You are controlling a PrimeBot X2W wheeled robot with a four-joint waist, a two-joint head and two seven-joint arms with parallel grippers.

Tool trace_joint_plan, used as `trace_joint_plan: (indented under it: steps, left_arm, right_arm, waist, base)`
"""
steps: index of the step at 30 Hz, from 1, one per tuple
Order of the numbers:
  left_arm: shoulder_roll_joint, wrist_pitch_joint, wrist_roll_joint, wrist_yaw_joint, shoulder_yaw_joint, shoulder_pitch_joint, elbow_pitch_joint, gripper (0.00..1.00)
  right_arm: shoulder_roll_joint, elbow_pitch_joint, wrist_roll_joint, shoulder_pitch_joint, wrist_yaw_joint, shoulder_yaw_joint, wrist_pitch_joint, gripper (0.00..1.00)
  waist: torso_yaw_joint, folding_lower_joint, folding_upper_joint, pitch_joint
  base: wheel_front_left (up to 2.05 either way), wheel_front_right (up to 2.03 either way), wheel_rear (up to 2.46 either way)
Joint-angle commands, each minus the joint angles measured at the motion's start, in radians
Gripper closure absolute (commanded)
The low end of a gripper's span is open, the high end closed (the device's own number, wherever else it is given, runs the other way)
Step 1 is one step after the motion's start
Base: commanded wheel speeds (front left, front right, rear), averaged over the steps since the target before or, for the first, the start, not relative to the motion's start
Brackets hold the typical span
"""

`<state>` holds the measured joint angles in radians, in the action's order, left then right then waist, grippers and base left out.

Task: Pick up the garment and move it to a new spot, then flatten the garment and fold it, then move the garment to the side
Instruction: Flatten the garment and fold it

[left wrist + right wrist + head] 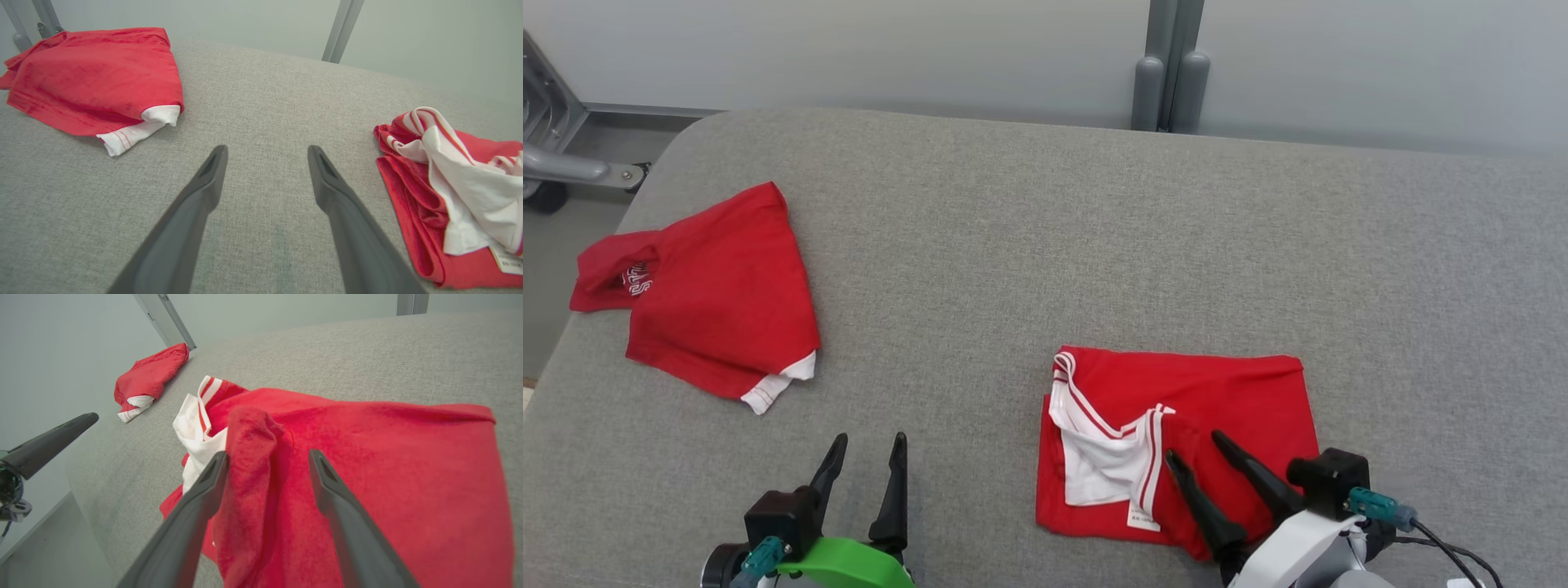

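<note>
A grey cloth-covered bench point(1045, 245) with rounded corners, seen from above, its far edge running along a pale wall point(849, 49) where a grey post point(1168, 65) stands. A folded red garment point(1241, 400) lies flat on the right half of the bench, near the front edge, with its white, red-striped collar and a small label turned up on its left side. The right hand point(1194, 444) is over the garment's front part, its two dark fingers spread apart and gripping nothing; in the right wrist view a raised ridge of red cloth sits loose between them, close to the left finger. The left hand point(869, 438) is open too, above bare bench near the front edge, well apart from both garments. A second red garment point(719, 302), loosely folded with a white cuff showing, lies at the bench's left edge, one sleeve reaching the rim. Wide bare cloth lies between the two garments, and across the whole far half and the right end.
</note>
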<state>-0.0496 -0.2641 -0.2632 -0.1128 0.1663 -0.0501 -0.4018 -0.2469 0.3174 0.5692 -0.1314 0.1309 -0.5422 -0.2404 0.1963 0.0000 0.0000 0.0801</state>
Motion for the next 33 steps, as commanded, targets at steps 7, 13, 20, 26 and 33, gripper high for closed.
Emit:
trace_joint_plan:
  steps: [7, 13, 20, 26, 33]
  left_arm:
    - [-0.003, 0.0, -0.001, 0.0, -0.002, 0.005, 0.0, 0.0]
    - [-0.003, 0.0, -0.008, -0.002, -0.003, 0.003, -0.001, 0.0]
    - [-0.003, 0.0, -0.018, 0.0, 0.0, 0.004, 0.003, 0.0]
    - [-0.003, 0.0, -0.005, 0.003, -0.009, 0.002, 0.006, 0.0]
    - [-0.003, 0.0, 0.005, 0.003, -0.005, -0.001, 0.004, 0.0]
  right_arm:
    - [0.013, 0.034, -0.013, -0.045, -0.001, -0.06, 0.01, 1.0]
    - [-0.014, -0.011, -0.024, -0.089, -0.001, -0.222, 0.009, 1.0]
    - [-0.088, -0.134, 0.108, -0.142, 0.0, -0.398, -0.013, 0.0]
    - [-0.113, -0.147, 0.107, -0.129, -0.001, -0.239, -0.024, 0.0]
    - [-0.01, 0.049, -0.072, -0.048, 0.0, 0.112, -0.025, 0.0]
  waist:
    - [0.006, 0.0, 0.0, 0.0]
    - [0.0, 0.0, 0.0, -0.001]
    - [-0.021, 0.0, 0.0, -0.001]
    - [-0.043, 0.0, 0.0, 0.003]
    - [-0.05, 0.0, 0.0, 0.002]
  base:
    - [0.0, 0.0, 0.0]
    - [0.0, 0.0, 0.0]
    - [0.0, 0.0, 0.0]
    - [0.0, 0.0, 0.0]
    - [0.0, 0.0, 0.0]
